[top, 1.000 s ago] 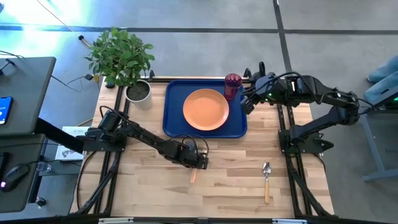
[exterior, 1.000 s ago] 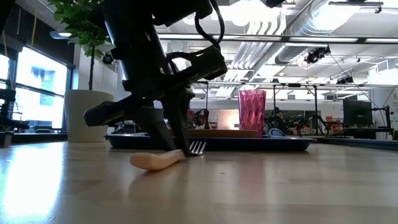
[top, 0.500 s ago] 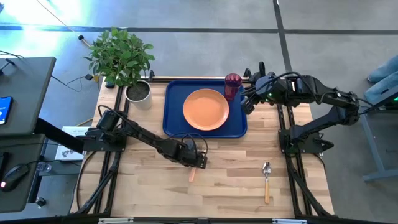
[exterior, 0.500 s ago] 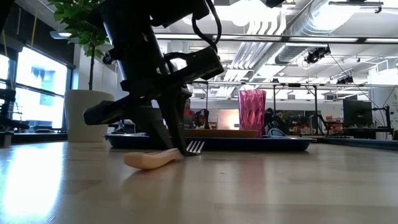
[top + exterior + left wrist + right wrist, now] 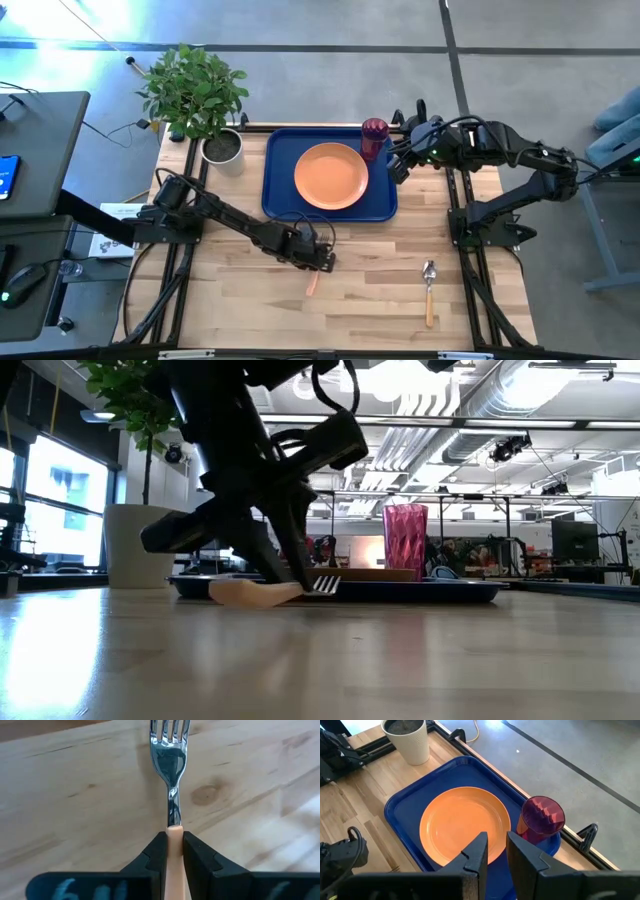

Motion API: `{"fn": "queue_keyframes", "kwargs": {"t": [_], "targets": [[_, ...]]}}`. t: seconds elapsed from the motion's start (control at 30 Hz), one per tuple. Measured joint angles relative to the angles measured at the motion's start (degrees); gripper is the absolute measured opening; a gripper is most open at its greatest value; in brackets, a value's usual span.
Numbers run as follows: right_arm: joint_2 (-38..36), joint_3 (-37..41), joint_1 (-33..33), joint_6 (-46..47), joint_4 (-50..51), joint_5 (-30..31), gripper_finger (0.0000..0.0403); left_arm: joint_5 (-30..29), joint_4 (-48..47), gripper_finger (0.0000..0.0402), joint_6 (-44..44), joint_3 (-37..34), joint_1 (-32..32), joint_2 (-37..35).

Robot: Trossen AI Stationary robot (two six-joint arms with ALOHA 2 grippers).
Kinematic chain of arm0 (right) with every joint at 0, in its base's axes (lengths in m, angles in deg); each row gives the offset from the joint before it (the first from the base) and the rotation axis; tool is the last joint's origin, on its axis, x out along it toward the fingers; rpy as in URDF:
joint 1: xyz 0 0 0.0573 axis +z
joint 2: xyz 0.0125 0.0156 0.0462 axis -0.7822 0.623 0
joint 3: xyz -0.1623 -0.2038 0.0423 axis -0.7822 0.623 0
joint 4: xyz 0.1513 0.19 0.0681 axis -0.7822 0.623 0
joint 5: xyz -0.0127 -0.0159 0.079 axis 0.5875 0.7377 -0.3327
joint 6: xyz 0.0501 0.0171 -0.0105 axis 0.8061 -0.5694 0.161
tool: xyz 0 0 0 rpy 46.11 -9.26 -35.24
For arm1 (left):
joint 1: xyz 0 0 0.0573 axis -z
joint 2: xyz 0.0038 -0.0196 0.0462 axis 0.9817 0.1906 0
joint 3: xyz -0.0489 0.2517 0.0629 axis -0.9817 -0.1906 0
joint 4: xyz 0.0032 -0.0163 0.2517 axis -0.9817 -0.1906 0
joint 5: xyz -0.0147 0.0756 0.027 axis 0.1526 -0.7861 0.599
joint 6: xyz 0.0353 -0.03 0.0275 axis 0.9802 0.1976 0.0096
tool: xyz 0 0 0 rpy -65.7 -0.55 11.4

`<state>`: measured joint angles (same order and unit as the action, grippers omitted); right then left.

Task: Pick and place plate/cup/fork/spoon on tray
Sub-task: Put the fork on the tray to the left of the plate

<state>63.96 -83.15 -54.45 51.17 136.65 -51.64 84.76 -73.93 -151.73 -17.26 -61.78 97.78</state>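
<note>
The fork (image 5: 270, 592), silver tines and light wooden handle, is in my left gripper (image 5: 318, 262), near the table's middle and just on the near side of the blue tray (image 5: 280, 195). The orange plate (image 5: 331, 176) lies on the tray. The magenta cup (image 5: 374, 138) stands upright in the tray's far right corner. The spoon (image 5: 429, 290) lies flat on the table at the near right. My right gripper (image 5: 496, 852) hovers by the tray's right edge, beside the cup, with a narrow gap between its fingers and nothing in it. My left gripper pinches the fork's wooden handle (image 5: 174, 837) between its two fingers, right where the handle meets the metal neck. The fingers slant down from the table's left and stand steeply across the fork. The fork hangs about level, clear of the table, with its tines (image 5: 326, 585) pointing away from the gripper.
A white pot with a leafy plant (image 5: 222, 148) stands at the table's far left corner, next to the tray. Bare wood lies between the tray and the near edge. Black frame rails run along both table sides.
My left gripper has gone up with the fork. The handle's free end rested on the table before; now the whole fork hangs clear of it and about level.
</note>
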Motion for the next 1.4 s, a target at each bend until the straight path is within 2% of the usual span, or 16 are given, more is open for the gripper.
{"fn": "queue_keyframes", "kwargs": {"t": [0.4,0.97,1.13,1.4], "targets": [[0.1,0.0,0.0,0.0,0.5,-0.1,0.0062,-3.2,-6.7,0.0037,1.8,0.1,-0.8,-6.7],[3.0,0.0,0.0,-0.2,3.1,-2.6,0.0062,-9.4,-23.5,0.0037,10.3,0.1,-9.3,-20.6],[2.6,0.0,0.0,-0.3,3.0,-3.2,0.0062,-10.1,-30.2,0.0037,11.3,0.1,-11.8,-22.3],[2.3,0.0,0.0,-0.3,3.2,-4.9,0.0062,-9.6,-31.7,0.0037,15.0,0.1,-17.0,-22.0]]}}
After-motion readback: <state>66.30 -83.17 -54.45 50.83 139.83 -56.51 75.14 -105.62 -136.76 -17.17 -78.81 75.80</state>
